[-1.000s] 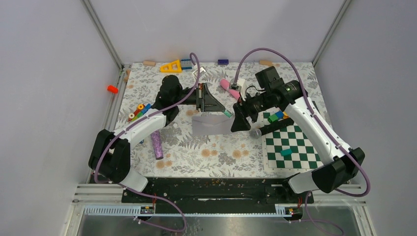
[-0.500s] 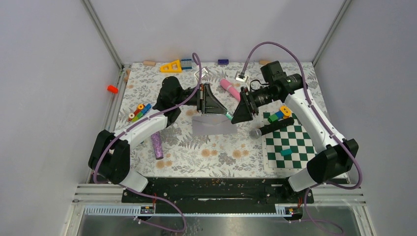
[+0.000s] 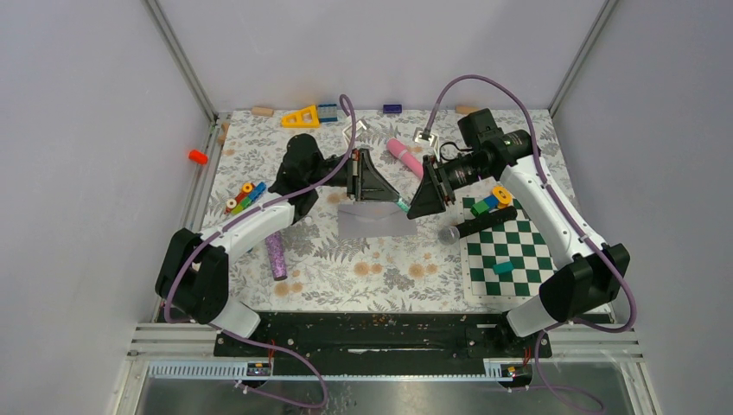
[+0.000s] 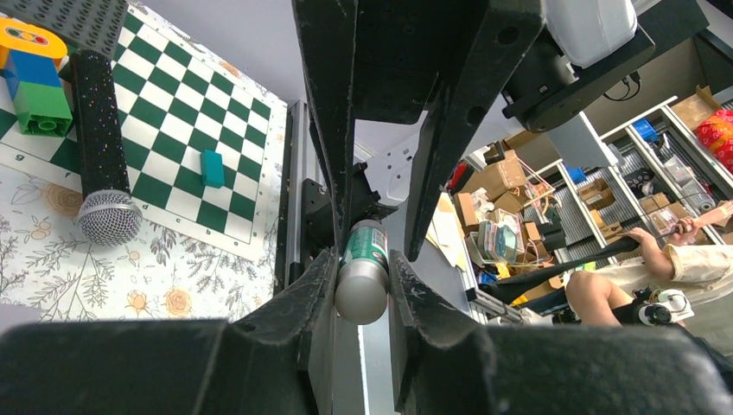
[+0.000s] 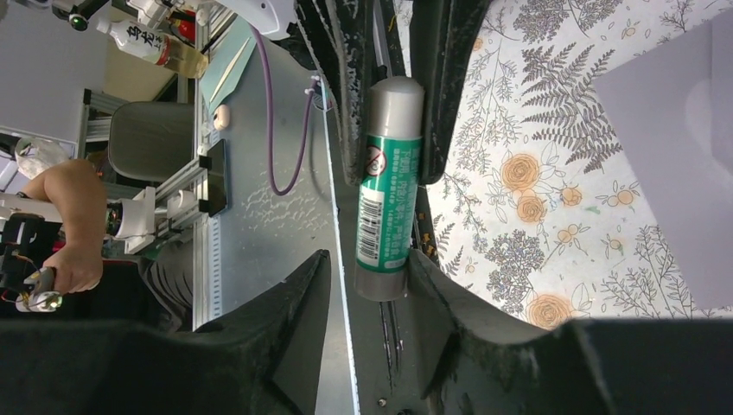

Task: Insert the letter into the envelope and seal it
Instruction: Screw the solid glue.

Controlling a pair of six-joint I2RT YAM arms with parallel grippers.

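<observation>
change: right claw (image 5: pixel 370 264) swung up to glue stick (image 5: pixel 386 186), narrowed round one end, grip unclear | left claw (image 4: pixel 361 268) clamped other end | envelope (image 3: pixel 376 223) flat on table (image 3: pixel 346 268) beneath both | read: likely uncapping glue, sealing next

The envelope (image 3: pixel 373 221) is pale lavender, the mat (image 3: pixel 519 255) green-and-white checked — the glue stick (image 5: pixel 386 190) green-and-grey.
</observation>
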